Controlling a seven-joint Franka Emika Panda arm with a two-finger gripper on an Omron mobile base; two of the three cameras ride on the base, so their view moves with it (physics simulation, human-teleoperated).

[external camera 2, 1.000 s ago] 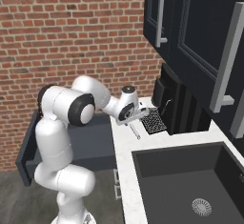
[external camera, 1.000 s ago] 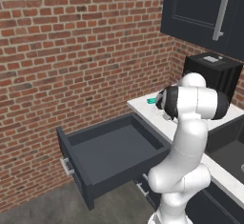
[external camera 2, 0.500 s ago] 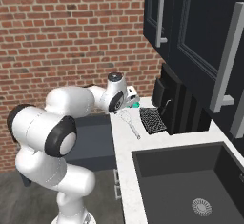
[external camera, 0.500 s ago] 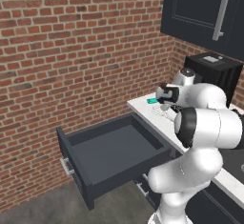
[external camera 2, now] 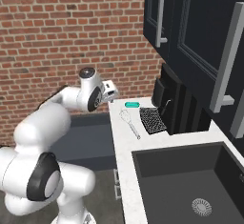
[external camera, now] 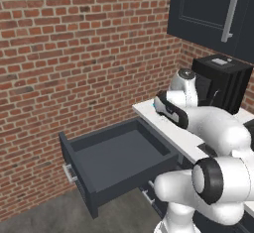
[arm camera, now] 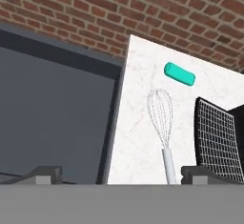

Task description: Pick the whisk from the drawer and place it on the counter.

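Beside the teal block (arm camera: 179, 74), the whisk (arm camera: 162, 118) now lies free on the counter (arm camera: 133, 137). Our gripper (arm camera: 116, 174) has lifted away, fingers spread and empty, so we judge the placing done; the drawer (external camera: 114, 162) stands open.

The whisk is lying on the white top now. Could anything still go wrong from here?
Possibly. The whisk lies near the counter edge above the open drawer, so a nudge might roll it off. The open tool hangs well clear of the whisk, toward the drawer side. The teal object and wire rack crowd it.
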